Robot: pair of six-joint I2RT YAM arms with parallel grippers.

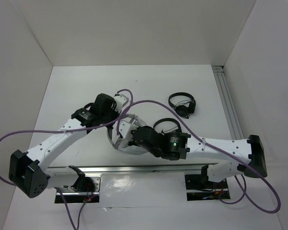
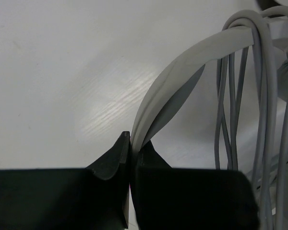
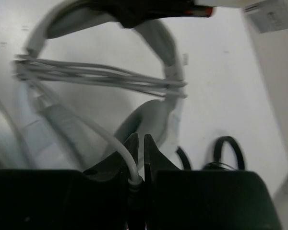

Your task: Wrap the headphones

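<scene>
Right wrist alone shows the right claw (image 3: 140,140) pinching the headphones' cable (image 3: 125,155).

The headphones (image 1: 126,149) are held up by both claws, mostly hidden from above by the right arm (image 1: 221,146) (just a pale rim peeks out). Right beside them, black headphones (image 1: 165,120) are half covered by it too.
</scene>
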